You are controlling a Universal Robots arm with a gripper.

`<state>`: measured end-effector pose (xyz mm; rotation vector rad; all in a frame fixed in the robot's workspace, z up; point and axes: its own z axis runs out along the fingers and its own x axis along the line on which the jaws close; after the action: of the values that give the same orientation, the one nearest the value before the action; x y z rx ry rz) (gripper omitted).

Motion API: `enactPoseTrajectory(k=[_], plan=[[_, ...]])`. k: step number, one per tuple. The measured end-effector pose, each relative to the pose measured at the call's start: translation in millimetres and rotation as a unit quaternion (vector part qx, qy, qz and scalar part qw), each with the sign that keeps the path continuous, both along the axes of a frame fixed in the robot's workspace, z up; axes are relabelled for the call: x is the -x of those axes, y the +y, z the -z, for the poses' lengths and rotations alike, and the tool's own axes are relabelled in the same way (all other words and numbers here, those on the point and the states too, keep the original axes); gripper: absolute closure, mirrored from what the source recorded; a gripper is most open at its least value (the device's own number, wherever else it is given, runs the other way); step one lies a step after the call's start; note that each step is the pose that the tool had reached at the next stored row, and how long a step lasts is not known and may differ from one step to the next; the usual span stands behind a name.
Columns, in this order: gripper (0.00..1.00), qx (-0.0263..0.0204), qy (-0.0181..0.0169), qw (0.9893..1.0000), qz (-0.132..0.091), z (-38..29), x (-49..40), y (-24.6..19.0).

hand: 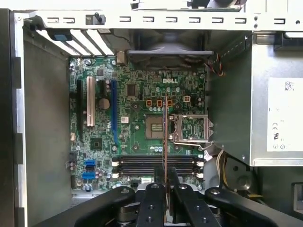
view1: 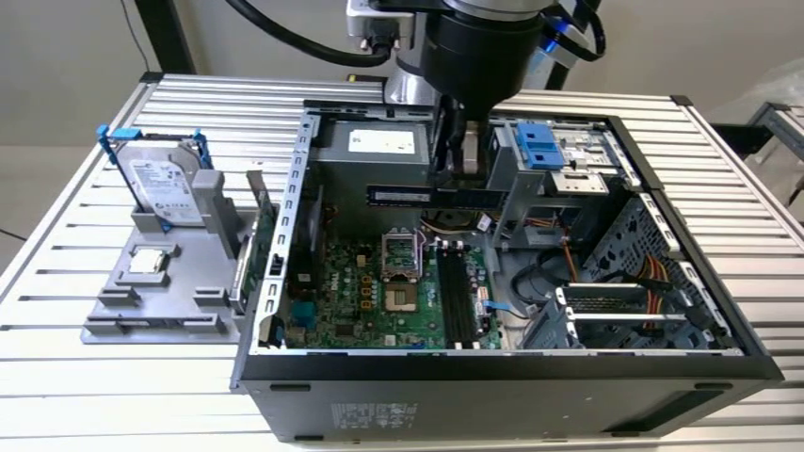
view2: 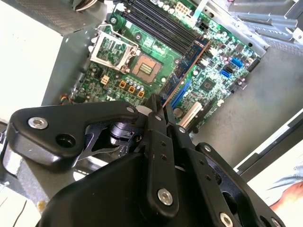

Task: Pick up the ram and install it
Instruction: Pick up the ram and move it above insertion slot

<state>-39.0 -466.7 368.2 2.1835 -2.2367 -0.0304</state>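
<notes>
Ram (view1: 402, 195) gripped above the open case

Starting at the exterior view's left, a grey holder (view1: 149, 303) sits on the ribbed metal surface (view1: 113, 405). A hard drive (view1: 161, 184) in a blue frame stands upright in it, and a small square processor chip (view1: 151, 262) lies flat just in front of the drive. Beside the holder is the computer case (view1: 503, 400), lying open with its green motherboard (view1: 358, 297) facing up. On the board, the processor socket (view1: 402, 256) has its metal frame swung open, and the black memory slots (view1: 458, 303) run alongside it toward the case's near wall.

Above the board, the robot arm (view1: 477, 47) reaches down into the case. Its jaws are clenched on the ram, which they hold level and on edge, close in front of the power supply (view1: 377, 151). The stick hangs clear of the board and touches no slot. It lies crosswise to the memory slots, not in line with them. In the first wrist view the ram (hand: 164, 142) appears edge-on as a thin line running out from between the black jaws, passing over the memory slots (hand: 156, 165) and beside the socket (hand: 155, 127). In the second wrist view it shows edge-on again (view2: 187, 68), jutting out over the board.

Further to the exterior view's right stands a drive cage with blue latches (view1: 543, 146), and beyond it loose coloured cables (view1: 653, 275) lie along the case wall.
</notes>
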Motion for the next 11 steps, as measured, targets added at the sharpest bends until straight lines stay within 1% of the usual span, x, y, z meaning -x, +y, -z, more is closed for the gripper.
enactPoseTrajectory(k=[7,11], plan=[[1.00,0.0000,0.0000,1.0000,0.000,0.0,-6.8,0.0],[1.00,0.0000,0.0000,1.0000,0.000,0.0,-12.9,0.1]])
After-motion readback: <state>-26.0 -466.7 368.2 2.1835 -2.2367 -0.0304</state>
